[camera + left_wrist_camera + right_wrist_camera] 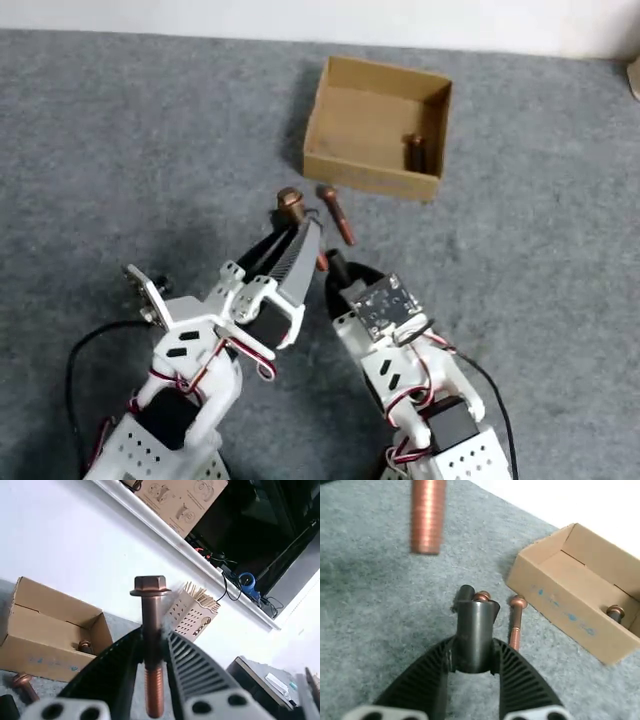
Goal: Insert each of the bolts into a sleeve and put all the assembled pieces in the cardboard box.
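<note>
My left gripper (pixel 154 642) is shut on a copper bolt (pixel 151 630), held upright with its hex head on top. In the high view this bolt (pixel 290 200) sits at the tip of the left gripper (pixel 300 222), just in front of the cardboard box (pixel 345 165). My right gripper (pixel 474 652) is shut on a black sleeve (pixel 474 630), open end up; the held bolt's threaded end (pixel 427 515) hangs above and to one side of it. A loose bolt (pixel 337 215) lies on the carpet by the box. An assembled piece (pixel 415 150) lies inside the box.
Grey carpet covers the table. A small copper head and a dark part (pixel 481 596) lie just behind the held sleeve; what they are is unclear. The two arms stand close together, their grippers almost touching (pixel 322 262). Open carpet lies left and right of the box.
</note>
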